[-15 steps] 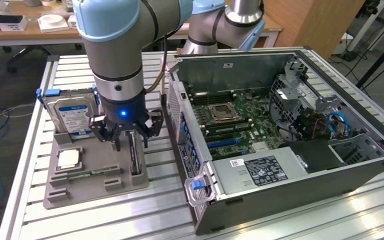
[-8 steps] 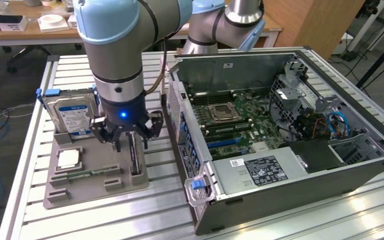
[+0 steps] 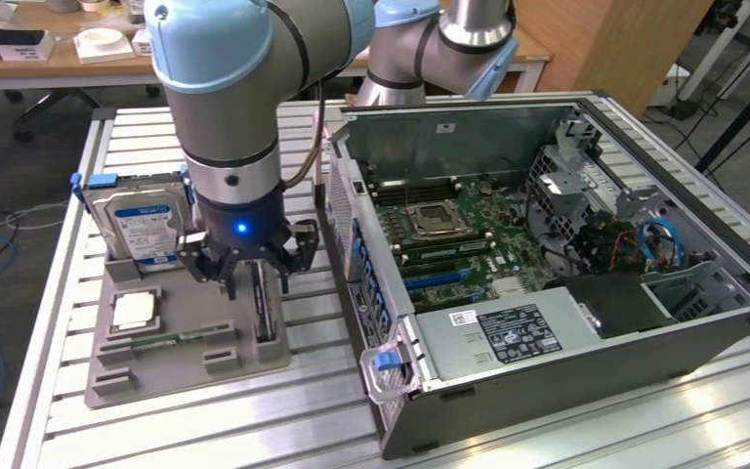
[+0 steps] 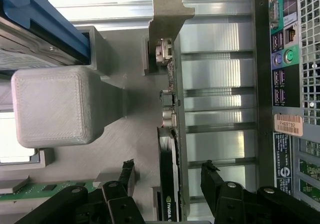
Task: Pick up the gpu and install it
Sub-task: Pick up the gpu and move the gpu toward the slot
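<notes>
Gripper [image 3: 247,272] hangs with jaws spread wide, holding nothing. Computer case [image 3: 545,244] lies open. At its nine o'clock in the exterior view, the grey tray [image 3: 114,386] keeps the gpu [image 4: 168,119] on edge between the fingers. Pickup and installation both remain.

**Obscured and Cropped Items**

We note that the gpu [image 4: 168,194] runs past the wrist view's frame edge, so its far end goes unseen. In the exterior view, the arm [image 3: 226,117] covers part of the hard drive [image 3: 141,227]. We cannot read the power supply label [image 3: 519,330]: the print is too small.
</notes>
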Available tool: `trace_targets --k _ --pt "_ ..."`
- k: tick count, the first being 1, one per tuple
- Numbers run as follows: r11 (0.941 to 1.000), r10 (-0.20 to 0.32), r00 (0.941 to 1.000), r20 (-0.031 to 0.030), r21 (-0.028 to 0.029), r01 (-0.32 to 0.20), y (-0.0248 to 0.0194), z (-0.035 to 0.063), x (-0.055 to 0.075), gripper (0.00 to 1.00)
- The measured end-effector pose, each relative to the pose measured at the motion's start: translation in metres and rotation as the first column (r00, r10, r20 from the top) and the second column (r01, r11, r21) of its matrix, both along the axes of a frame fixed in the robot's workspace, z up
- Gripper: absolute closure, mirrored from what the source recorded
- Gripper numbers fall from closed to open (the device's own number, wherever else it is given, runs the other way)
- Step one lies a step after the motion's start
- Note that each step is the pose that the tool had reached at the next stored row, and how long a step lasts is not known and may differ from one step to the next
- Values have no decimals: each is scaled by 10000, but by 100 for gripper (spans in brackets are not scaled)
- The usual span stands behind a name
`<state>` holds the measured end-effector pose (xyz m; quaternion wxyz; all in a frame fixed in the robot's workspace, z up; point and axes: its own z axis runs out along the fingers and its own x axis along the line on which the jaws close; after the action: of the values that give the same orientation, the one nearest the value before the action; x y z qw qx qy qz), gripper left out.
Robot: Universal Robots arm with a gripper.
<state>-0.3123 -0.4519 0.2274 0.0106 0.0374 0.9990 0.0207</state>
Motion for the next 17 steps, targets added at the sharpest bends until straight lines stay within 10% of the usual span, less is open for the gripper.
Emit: trace_targets --k 8,17 --pt "10000 0 10000 0 0 0 0 -3 0 34" --pt "10000 0 10000 0 0 0 0 -3 0 11"
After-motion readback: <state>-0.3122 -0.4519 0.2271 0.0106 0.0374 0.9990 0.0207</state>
